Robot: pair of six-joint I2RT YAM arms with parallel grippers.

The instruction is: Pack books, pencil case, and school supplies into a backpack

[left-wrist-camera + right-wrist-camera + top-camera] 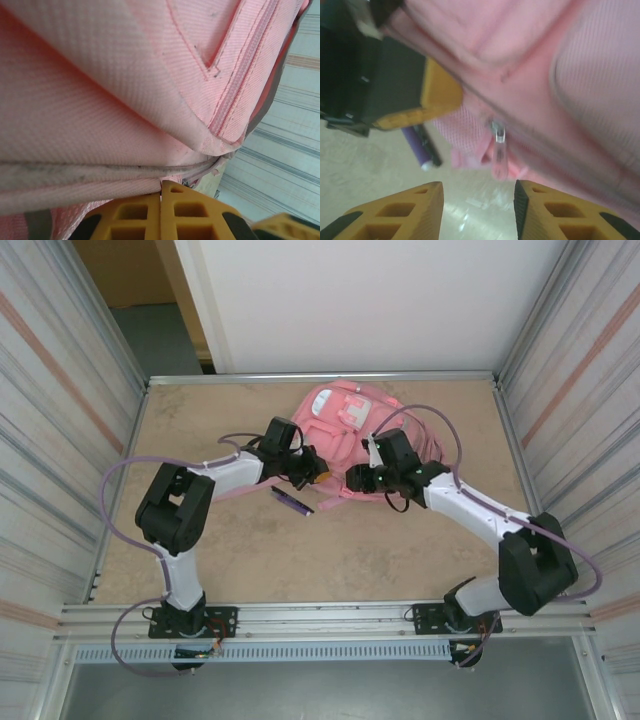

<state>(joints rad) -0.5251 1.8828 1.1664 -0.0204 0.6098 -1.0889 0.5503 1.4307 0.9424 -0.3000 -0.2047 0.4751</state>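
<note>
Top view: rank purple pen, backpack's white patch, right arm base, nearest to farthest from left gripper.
From the left gripper:
1. purple pen, just left, toward the arms.
2. white patch, beyond it, on the backpack.
3. right arm base, far right, near edge.

No text, brand, number or sign can be read; the white patch [350, 408] on the backpack [340, 452] is too small to make out any lettering, and the pink fabric close up in the wrist views shows weave, seams and zip with nothing printed that I can read
</note>
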